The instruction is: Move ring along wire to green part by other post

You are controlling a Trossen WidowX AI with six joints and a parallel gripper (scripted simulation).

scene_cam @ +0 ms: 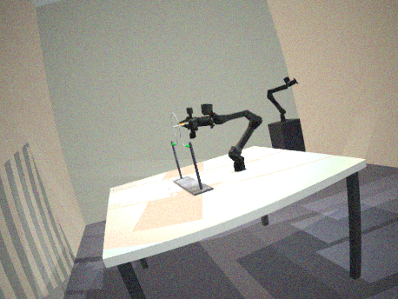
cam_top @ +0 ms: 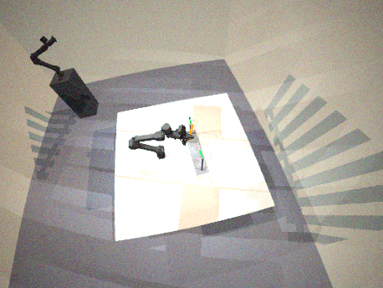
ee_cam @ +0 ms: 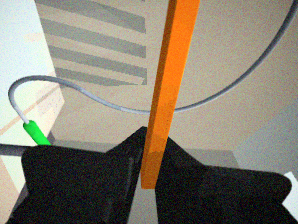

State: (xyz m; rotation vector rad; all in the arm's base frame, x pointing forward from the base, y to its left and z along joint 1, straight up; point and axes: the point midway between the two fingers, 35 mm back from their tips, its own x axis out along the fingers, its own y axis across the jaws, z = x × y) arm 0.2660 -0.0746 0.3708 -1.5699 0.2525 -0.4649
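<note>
I have the gripper (cam_top: 191,136) (scene_cam: 184,124) (ee_cam: 149,132) closed on the orange handle (cam_top: 191,129) (scene_cam: 182,124) (ee_cam: 175,65), with the handle's lower end between the two black fingers in my wrist view. The bar rises from them with a slight lean to the right, crossing in front of the grey wire (ee_cam: 225,92), which dips behind it and climbs away on the right. On the left the wire curls over and runs down into a green sleeve (ee_cam: 36,133), well apart from the handle

From the exterior camera I see my arm (cam_top: 148,136) (scene_cam: 249,132) reaching out from the white table (cam_top: 146,209) (scene_cam: 261,187), its gripper above the level of both post tops. The near post (cam_top: 202,163) (scene_cam: 195,167) and the far post (scene_cam: 176,161) stand upright on a grey base plate (cam_top: 202,171) (scene_cam: 208,189), green showing at each top. From the top camera, the handle shows toward the far post's end of the plate

The ring itself is probably among the thin pale lines ahead of the fingers, but it is too faint for me to separate from the wire, so I cannot tell where along it the ring sits
</note>
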